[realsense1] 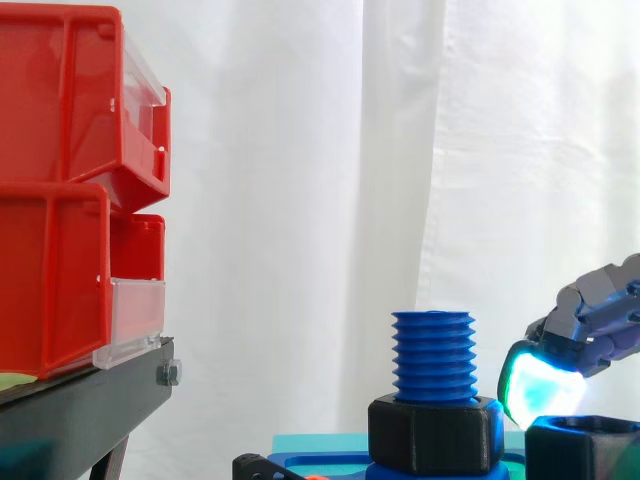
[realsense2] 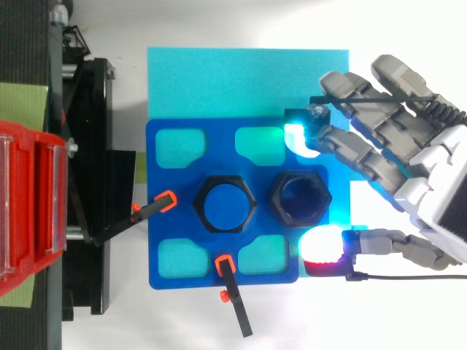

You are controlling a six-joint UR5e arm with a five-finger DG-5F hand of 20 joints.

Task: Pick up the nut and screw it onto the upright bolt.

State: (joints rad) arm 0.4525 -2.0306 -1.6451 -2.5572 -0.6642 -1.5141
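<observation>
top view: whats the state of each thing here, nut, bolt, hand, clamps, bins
nut: lying flat on the blue plate, beside the bolt, not gripped
bolt: upright, threads bare above a black hex collar
hand: open, fingers on either side of the nut
clamps: set on the plate's edges
red bins: stacked on the black stand, contents hidden

From my station I count one blue threaded plastic bolt (realsense1: 433, 355) and two black hexagonal plastic nuts (realsense1: 434, 432) (realsense2: 300, 198), all on one blue plastic plate (realsense2: 164, 240). The plate has four rounded cut-outs (realsense2: 181, 146), one near each corner. Two orange-tipped black clamps (realsense2: 157, 206) (realsense2: 232, 292) sit at its left and bottom edges. I also count two red plastic bins (realsense1: 60, 100) (realsense1: 55, 280).
</observation>
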